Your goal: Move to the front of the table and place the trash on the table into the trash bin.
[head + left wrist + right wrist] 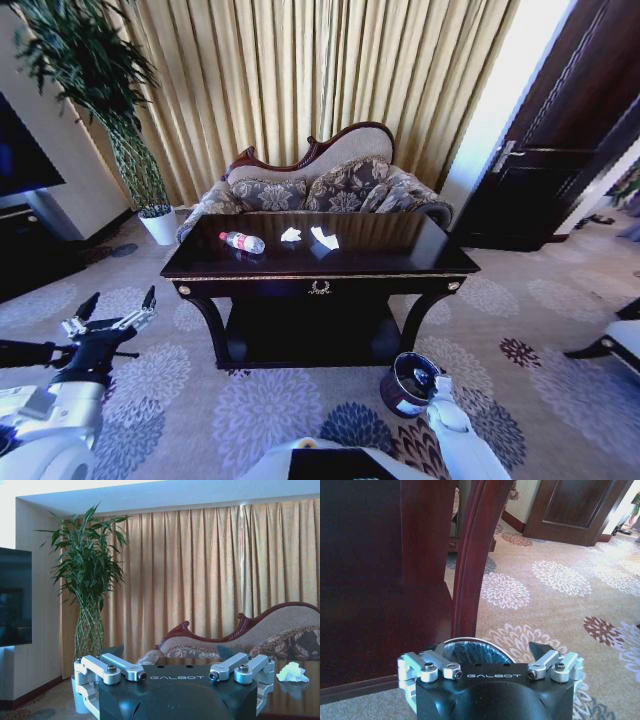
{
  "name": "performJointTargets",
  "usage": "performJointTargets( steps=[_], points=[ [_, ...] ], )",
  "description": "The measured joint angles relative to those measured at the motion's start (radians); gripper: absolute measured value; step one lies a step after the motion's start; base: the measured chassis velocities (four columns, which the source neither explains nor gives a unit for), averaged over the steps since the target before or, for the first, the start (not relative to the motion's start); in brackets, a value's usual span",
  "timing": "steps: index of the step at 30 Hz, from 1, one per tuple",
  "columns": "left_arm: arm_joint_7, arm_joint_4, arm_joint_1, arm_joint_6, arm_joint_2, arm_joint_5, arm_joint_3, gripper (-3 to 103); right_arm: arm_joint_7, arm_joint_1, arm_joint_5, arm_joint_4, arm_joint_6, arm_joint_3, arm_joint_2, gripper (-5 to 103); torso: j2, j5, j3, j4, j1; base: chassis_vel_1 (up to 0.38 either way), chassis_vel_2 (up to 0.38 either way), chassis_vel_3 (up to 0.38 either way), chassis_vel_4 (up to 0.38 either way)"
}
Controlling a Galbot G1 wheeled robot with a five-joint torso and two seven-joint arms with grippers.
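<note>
At the far left, a potted bamboo plant is seen in a white pot before the gold curtain. Nearer, at the left edge of the head view, the left gripper is held out over the patterned carpet, well apart from the table; its two fingers are spread wide with nothing between them. In the left wrist view the same spread is shown, the left gripper being higher than the tabletop.

The glossy black table with gold trim is placed at the centre, in front of a patterned sofa. On its top, left of centre, a clear plastic bottle with a red cap is laid on its side. Just right of it two crumpled white paper pieces are found near the middle of the top, one of which is also caught in the left wrist view.

To the right, on the carpet beside the table's near right leg, the round dark trash bin is stood upright. The right gripper is held directly above the bin's open rim, its fingers parted and empty. A dark wooden door is seen at the far right.
</note>
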Motion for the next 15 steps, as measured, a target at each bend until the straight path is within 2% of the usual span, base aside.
performJointTargets(
  steps=[1,2,7,9,10,11,13,15],
  points=[
    [0.0,0.0,0.0,0.0,0.001,-0.003,-0.003,100,0.0,0.0,0.002,0.001,0.0,0.0,0.0,93,0.0,0.0,0.0,0.0,0.0,0.0,0.0,0.0,0.0],
    [0.001,0.0,0.0,-0.001,0.003,-0.009,-0.009,100,0.0,-0.002,0.004,0.002,-0.001,0.0,0.0,99,0.0,0.0,0.0,0.0,0.0,0.0,0.0,0.0,0.0],
    [0.001,0.0,0.0,-0.001,0.005,-0.021,-0.02,100,0.001,-0.006,0.026,0.018,-0.001,0.001,0.001,100,0.0,0.0002,0.0,-0.0001,0.0,0.0,0.0,0.0,0.0],
    [0.001,0.0,-0.001,-0.001,0.005,-0.027,-0.025,100,0.001,-0.035,0.151,0.127,-0.011,-0.002,-0.002,100,0.0,0.0003,0.0,0.0001,0.0,0.0,0.0,0.0,0.0],
    [0.001,0.0,-0.001,-0.001,0.005,-0.027,-0.025,100,0.001,-0.035,0.151,0.127,-0.011,-0.002,-0.002,100,0.0,0.0003,0.0,0.0001,0.0,0.0,0.0,0.0,0.0],
    [0.002,0.0,-0.003,-0.001,0.004,-0.028,-0.025,100,-0.001,-0.061,0.226,0.227,-0.032,-0.001,-0.006,100,0.0,0.0001,0.0,0.0002,0.0,0.0,0.0,0.0,0.0],
    [0.002,0.0,-0.009,-0.001,0.004,-0.028,-0.021,100,-0.019,-0.104,0.254,0.402,-0.049,0.01,-0.013,100,0.0,-0.0001,0.0,0.0001,0.0,0.0,0.0,0.0,0.0],
    [0.002,0.0,-0.01,0.0,0.004,-0.028,-0.02,100,-0.026,-0.118,0.252,0.454,-0.05,0.015,-0.017,100,0.0,-0.0003,0.0,0.0001,0.0,0.0,0.0,0.0,0.0]
  ],
)
